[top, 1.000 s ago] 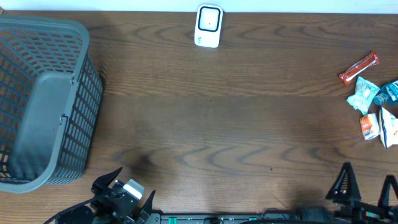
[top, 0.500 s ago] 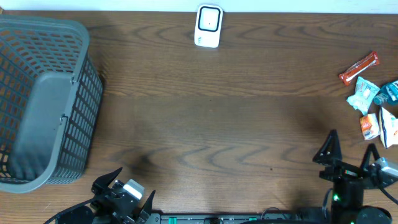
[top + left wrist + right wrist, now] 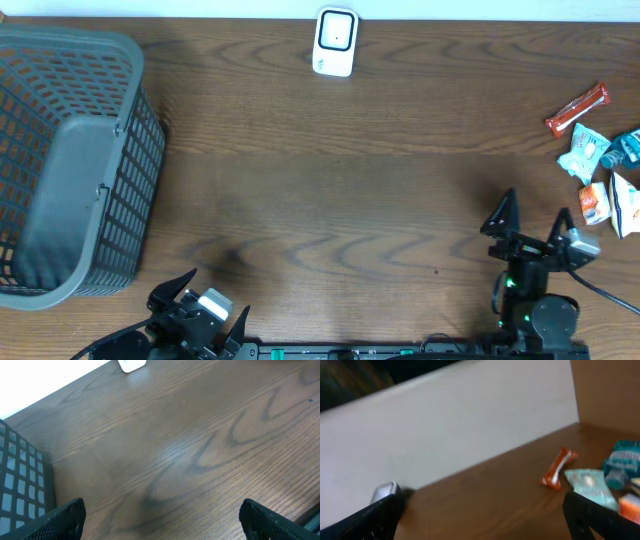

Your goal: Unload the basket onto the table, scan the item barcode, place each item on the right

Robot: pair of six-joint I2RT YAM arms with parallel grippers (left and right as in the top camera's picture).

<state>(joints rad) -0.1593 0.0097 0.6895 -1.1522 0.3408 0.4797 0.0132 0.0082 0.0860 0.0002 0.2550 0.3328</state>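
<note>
Overhead view. The snack items are clustered at the right edge, the scanner at top centre. Both the right gripper, angled toward them, and the left gripper, lower left, are spread wide and empty.

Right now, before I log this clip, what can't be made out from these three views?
- Barcodes: overhead view, the snack packets are too small to show one.
- Rightmost packet: overhead, cut off by the frame edge.
- Packets: right wrist view, motion-blurred and cropped.
- Scanner: left wrist view shows only a corner at the top edge.
- Basket: overhead, its left side runs out of frame.
</note>
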